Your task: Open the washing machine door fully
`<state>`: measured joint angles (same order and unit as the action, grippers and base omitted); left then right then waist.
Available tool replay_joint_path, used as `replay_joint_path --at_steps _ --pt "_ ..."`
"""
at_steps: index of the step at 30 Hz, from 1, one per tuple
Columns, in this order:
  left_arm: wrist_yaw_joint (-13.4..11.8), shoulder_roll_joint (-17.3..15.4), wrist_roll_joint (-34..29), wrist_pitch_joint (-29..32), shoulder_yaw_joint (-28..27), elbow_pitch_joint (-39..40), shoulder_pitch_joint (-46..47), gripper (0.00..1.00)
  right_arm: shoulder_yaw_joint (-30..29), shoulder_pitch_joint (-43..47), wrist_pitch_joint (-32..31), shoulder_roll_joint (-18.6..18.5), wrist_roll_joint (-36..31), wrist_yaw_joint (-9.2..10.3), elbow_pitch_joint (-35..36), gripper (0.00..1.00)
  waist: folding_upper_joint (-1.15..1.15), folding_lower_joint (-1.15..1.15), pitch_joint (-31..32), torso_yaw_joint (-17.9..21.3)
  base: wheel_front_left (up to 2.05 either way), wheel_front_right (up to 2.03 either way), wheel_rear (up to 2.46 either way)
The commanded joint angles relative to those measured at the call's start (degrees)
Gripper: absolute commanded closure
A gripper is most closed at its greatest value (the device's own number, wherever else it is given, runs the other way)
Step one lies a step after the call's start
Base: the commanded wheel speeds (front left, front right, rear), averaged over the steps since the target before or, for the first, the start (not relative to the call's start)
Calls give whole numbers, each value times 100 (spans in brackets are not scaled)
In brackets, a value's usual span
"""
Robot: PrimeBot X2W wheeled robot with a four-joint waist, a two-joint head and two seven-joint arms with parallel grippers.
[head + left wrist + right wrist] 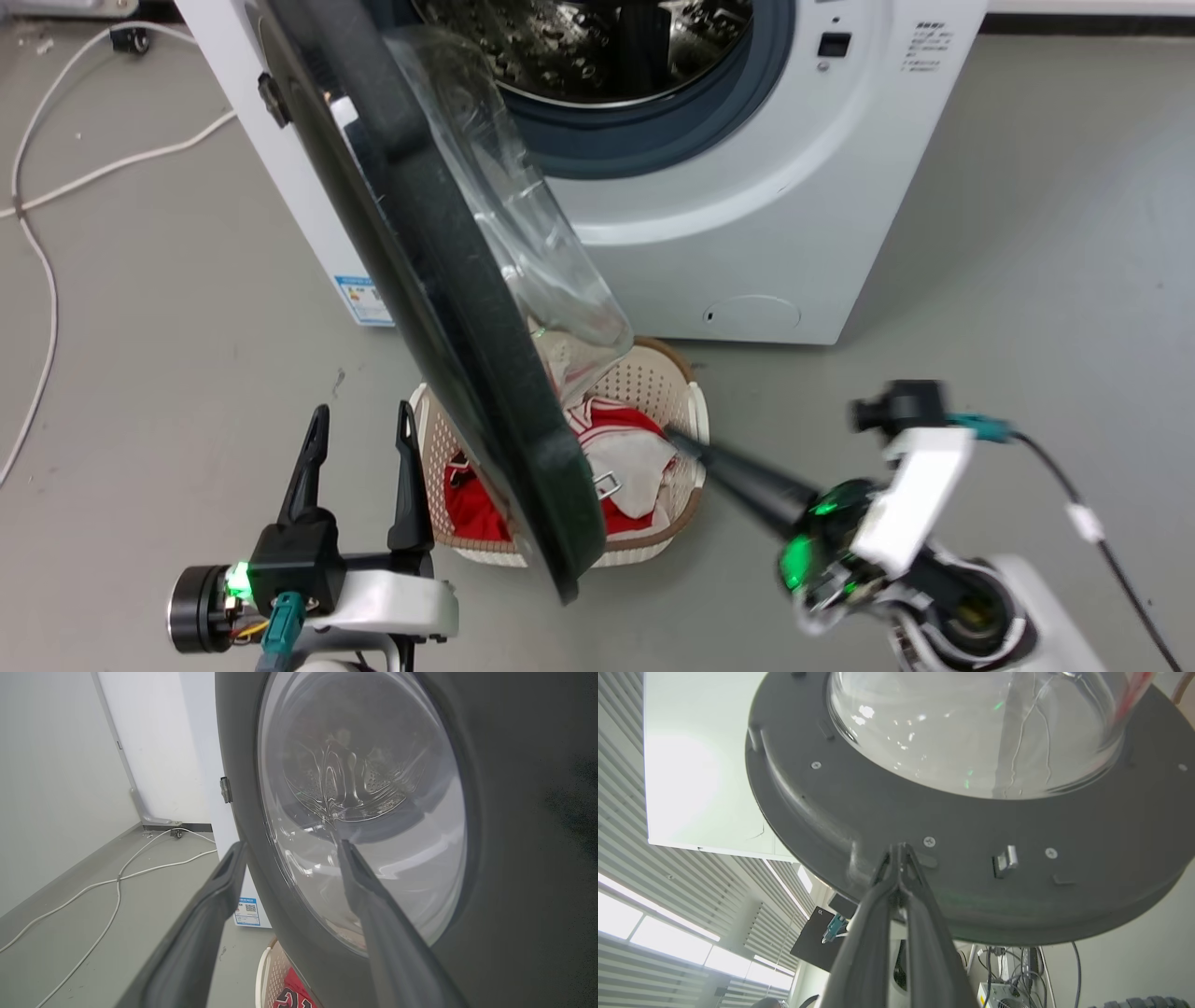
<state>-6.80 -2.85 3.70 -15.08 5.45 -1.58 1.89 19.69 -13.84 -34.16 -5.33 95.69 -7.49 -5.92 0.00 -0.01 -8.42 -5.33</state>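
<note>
Nothing reads clearly. The white boxy washing machine (747,233) carries a blue-edged sticker (246,911) low on its side, with a QR code and print too fine to read, and tiny dark print (927,47) on its front, also illegible. A red cloth (289,994) shows cut-off black figures.

Grey floor (1027,233) with white cables (37,215); white wall (46,765); slatted ceiling lights (668,933).

Head looks down; wrist cameras closely face opposite sides of the door (439,280).
</note>
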Motion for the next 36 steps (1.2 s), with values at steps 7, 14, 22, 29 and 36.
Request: replay_joint_path --at_steps 7,14,22,29,36 --pt "29 -4 -27 -14 -63 -27 -239 0 -1080 364 1270 61 -226 0 316 0 0 1 311 151 0 0 0" --pt "67 -4 -54 -14 -156 -20 -372 0 -1647 602 3280 -224 -2004 0 934 0 0 1 453 211 0 0 0" --pt "95 -5 -74 -15 -218 0 -492 0 -1605 911 4933 -592 -5581 1 943 0 0 1 551 252 0 0 0" --pt "100 -4 -65 -14 -209 17 -482 0 -2097 1401 4933 35 -8454 1 1379 0 0 1 534 224 0 0 0" --pt "80 -5 -32 -14 -178 8 -484 0 -2277 1973 4935 248 -9287 2 1137 0 0 1 545 205 0 0 0"
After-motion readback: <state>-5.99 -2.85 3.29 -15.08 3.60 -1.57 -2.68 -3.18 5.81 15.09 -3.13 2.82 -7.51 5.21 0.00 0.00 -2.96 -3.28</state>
